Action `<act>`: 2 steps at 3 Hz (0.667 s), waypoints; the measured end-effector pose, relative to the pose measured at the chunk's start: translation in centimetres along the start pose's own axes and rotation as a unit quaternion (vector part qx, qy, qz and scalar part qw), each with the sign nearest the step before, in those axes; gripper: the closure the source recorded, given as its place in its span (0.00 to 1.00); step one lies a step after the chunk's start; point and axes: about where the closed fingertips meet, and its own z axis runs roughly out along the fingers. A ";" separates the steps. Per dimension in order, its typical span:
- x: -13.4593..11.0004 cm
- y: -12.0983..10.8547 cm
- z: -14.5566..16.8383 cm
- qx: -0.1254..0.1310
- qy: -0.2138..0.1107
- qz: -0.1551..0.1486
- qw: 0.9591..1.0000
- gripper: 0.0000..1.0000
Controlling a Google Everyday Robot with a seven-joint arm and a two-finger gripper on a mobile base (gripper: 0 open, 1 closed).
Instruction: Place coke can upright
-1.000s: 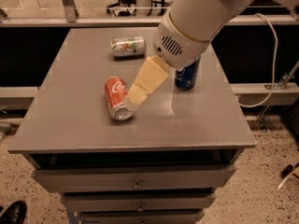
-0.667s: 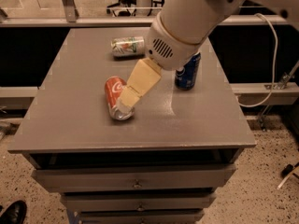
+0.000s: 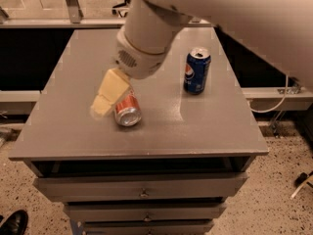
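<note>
Flooring (image 3: 274,199) of speckled stone spreads below and to the right of the Pepsi can (image 3: 197,70), with the toe of a black shoe (image 3: 13,222) at the frame's corner far down and left of it. The blue can stands upright, its opened top showing, on the matte grey top of a drawer cabinet (image 3: 210,131). The cabinet's drawer fronts (image 3: 142,187) with small metal pulls stack up below the can, under the tabletop's near edge. A pale horizontal rail (image 3: 49,22) runs behind and to the left of the can, a dark recess (image 3: 24,58) beneath it; to the can's right, a thin cable (image 3: 278,102) loops over a beige ledge. The robot's thick white arm (image 3: 146,38) sweeps in from above the Pepsi can and drops to its left. The cream-coloured gripper (image 3: 108,96) hangs low over the tabletop, left of and nearer the camera than the Pepsi can, overlapping the coke can (image 3: 129,112); whether it is clamped on that can or released cannot be told. The red coke can lies on its side on the tabletop, well apart from the Pepsi can to the left and nearer the front edge, its silver end turned toward the camera.
</note>
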 end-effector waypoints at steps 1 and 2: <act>-2.0 -0.1 2.6 0.009 0.010 0.017 1.000 0.00; -2.8 -1.2 4.6 0.026 0.016 0.043 0.999 0.00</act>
